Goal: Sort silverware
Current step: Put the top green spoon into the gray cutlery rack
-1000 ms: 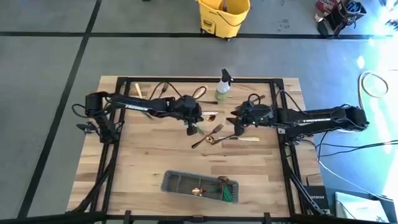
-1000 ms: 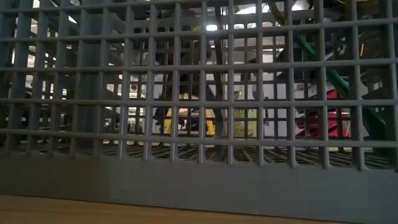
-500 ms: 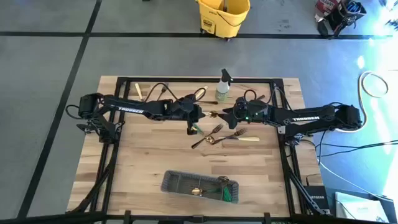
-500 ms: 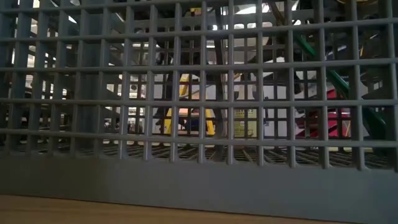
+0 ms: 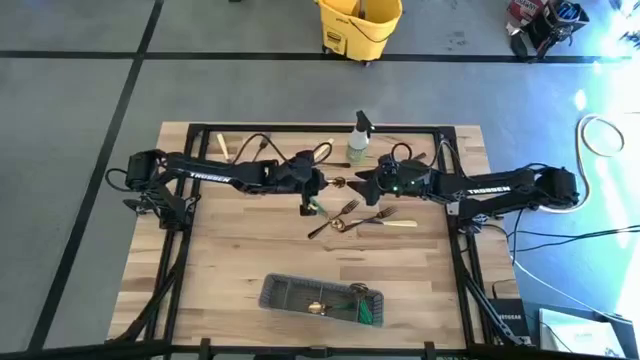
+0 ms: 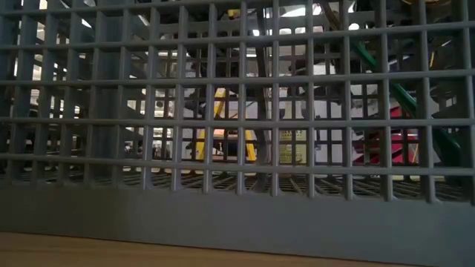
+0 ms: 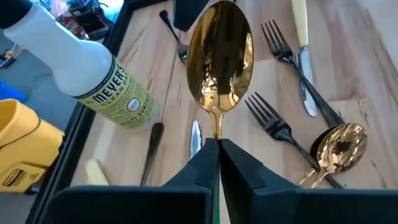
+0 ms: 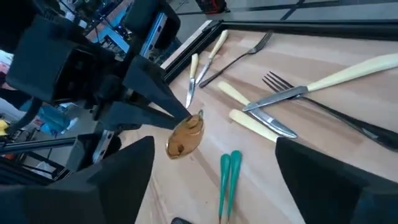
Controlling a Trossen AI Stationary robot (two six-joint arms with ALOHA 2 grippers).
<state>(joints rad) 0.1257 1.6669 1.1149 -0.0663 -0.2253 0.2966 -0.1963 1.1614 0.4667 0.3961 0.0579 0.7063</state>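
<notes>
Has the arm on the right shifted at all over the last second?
Yes. In the high view the right end effector has slid left, ending just below the spray bottle and facing the left end effector, which holds a gold spoon.

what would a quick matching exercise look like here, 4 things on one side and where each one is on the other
Things:
1. gold spoon
2. spray bottle
3. wire-mesh caddy
4. right gripper

Places or states:
A. at the table's near edge, some silverware inside
B. open, facing the spoon's bowl
C. upright near the table's far edge
D. clamped by its handle in the left gripper

Pairs: 1-D, 2-C, 3-A, 4-B
</notes>
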